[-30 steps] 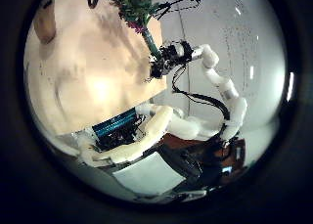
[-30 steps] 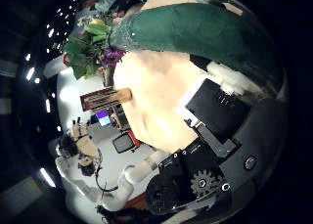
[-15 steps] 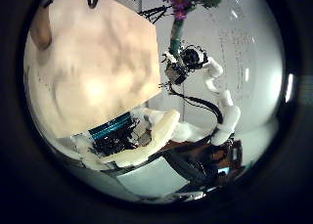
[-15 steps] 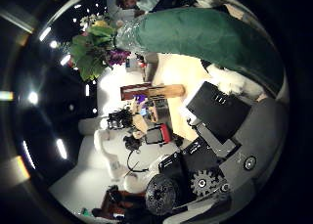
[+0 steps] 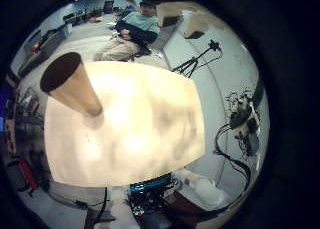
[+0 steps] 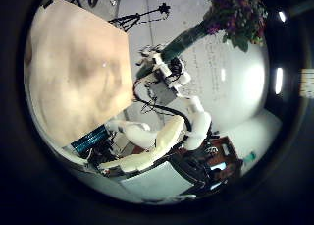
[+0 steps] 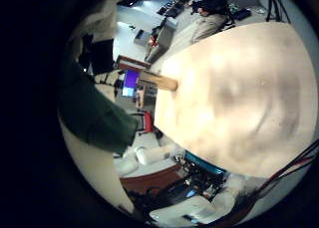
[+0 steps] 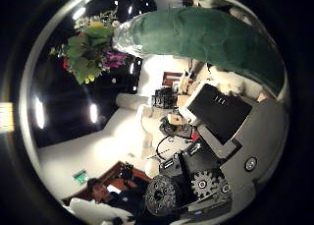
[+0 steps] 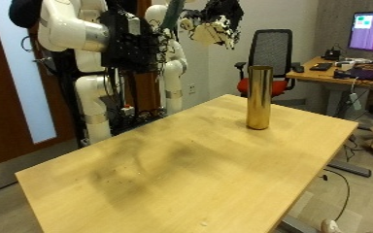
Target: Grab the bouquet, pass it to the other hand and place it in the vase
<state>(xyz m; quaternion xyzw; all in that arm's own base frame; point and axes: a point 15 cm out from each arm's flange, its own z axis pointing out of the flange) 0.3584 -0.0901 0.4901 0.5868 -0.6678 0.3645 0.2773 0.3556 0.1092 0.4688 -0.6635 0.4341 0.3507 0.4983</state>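
Note:
The bouquet has red, purple and yellow flowers (image 8: 90, 50) in a dark green wrap (image 8: 196, 38). The wrap runs close across my right palm. In the left thumb side palm view, my right hand (image 6: 162, 66) holds the wrap high in the air, its fingers curled round it and the flowers (image 6: 234, 14) above. The wrap (image 9: 174, 14) shows at the outside view's top edge in my right hand (image 9: 217, 27). A tall golden vase (image 9: 257, 97) stands upright near the far edge of the wooden table (image 9: 174, 165). My left hand shows at the top of the outside view.
Beyond the table stand an office chair (image 9: 280, 53) and a desk with a monitor (image 9: 355, 68). A tripod (image 5: 195, 61) stands off the table's side. The vase (image 5: 75, 84) is the only thing on the tabletop.
My right hand has raised and turned the bouquet, and its flowers now stand higher above the table. The tabletop has slid out of the right thumb side view.

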